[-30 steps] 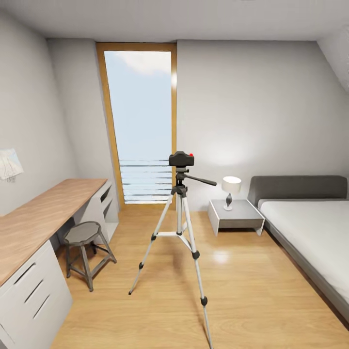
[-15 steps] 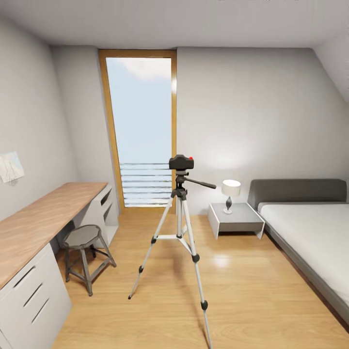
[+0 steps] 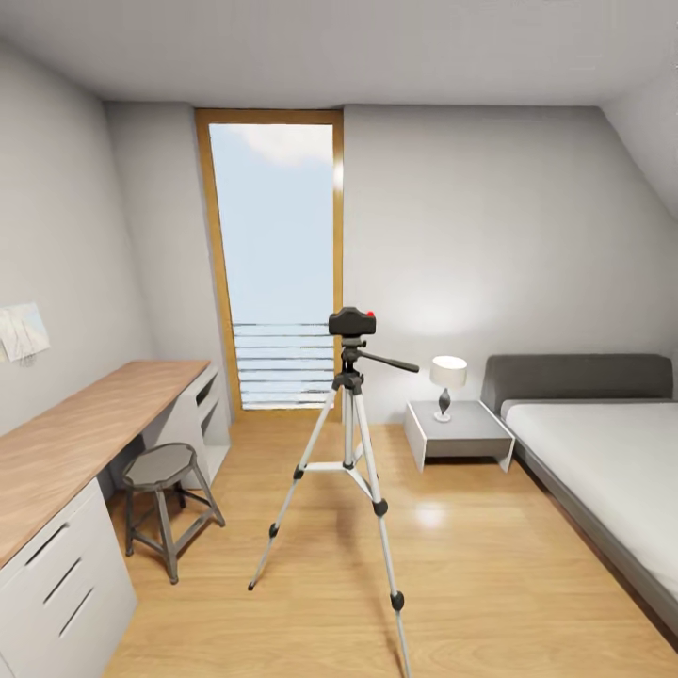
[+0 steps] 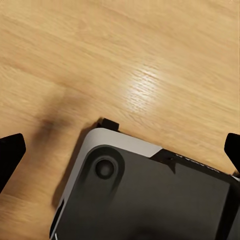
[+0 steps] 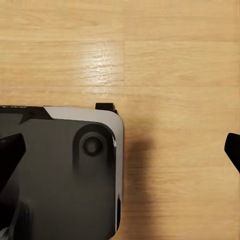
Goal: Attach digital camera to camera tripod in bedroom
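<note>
1. Judged as the closing step: looks mounted already, with the small black boxy digital camera (image 3: 352, 322), red button up, sitting squarely on the black head of the tall silver-legged camera tripod (image 3: 350, 443) in mid-room. Cannot confirm from this far off that the mount is locked.
2. Next, probably: check that the seat is firm, then hold off. Keep well apart from the three splayed legs, since a nudge could tip the stand.
3. Left gripper (image 4: 120, 150): spread wide, black fingertips at the far edges of the left wrist view, nothing between them, aimed down at the dark grey robot base with a pale rim (image 4: 150, 200).
4. Right gripper (image 5: 120, 150): likewise spread wide and empty, above the same base and bare boards.
5. Underfoot: glossy light wood plank floor (image 3: 471, 565), level, with a bright sheen patch near the tripod.
6. Around, in the bedroom:
   - tall wood-framed window (image 3: 273, 273) behind the tripod;
   - long wooden desk (image 3: 75, 443) with a low grey metal stool (image 3: 162, 466) beside it;
   - white bedside table (image 3: 459, 428) carrying a small white lamp (image 3: 448, 377);
   - grey-framed bed (image 3: 603, 461) with a white mattress.
</note>
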### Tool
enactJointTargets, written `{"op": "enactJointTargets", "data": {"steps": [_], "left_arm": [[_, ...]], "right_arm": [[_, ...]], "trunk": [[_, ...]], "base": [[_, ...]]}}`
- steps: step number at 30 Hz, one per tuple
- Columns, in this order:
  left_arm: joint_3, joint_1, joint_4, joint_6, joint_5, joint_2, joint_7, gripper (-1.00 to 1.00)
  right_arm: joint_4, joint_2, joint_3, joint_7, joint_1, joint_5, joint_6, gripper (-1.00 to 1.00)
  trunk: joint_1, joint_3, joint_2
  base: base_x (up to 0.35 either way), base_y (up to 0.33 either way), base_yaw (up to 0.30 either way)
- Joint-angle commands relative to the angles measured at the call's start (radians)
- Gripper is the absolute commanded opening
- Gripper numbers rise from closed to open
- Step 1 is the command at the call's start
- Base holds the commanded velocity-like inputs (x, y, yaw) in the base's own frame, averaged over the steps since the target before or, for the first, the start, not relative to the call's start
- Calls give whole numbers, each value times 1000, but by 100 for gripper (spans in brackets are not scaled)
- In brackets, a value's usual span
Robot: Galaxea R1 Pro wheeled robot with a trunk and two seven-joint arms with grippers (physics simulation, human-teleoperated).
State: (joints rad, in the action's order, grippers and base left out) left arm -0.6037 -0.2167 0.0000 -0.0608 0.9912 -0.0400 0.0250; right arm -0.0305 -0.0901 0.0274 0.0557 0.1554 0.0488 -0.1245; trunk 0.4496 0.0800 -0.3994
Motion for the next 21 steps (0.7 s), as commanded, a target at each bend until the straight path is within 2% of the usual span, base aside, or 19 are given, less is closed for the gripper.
{"op": "enactJointTargets", "data": {"steps": [1,21], "left_arm": [[-8,0,0,-2,6,0,3,100],[-10,0,-2,-2,4,0,10,100]], "right_arm": [[-3,0,3,3,1,5,-6,100],[-3,-1,2,3,1,9,-4,100]], "trunk": [[0,1,-1],[0,28,-1]], "base": [[0,0,0],[0,0,0]]}}
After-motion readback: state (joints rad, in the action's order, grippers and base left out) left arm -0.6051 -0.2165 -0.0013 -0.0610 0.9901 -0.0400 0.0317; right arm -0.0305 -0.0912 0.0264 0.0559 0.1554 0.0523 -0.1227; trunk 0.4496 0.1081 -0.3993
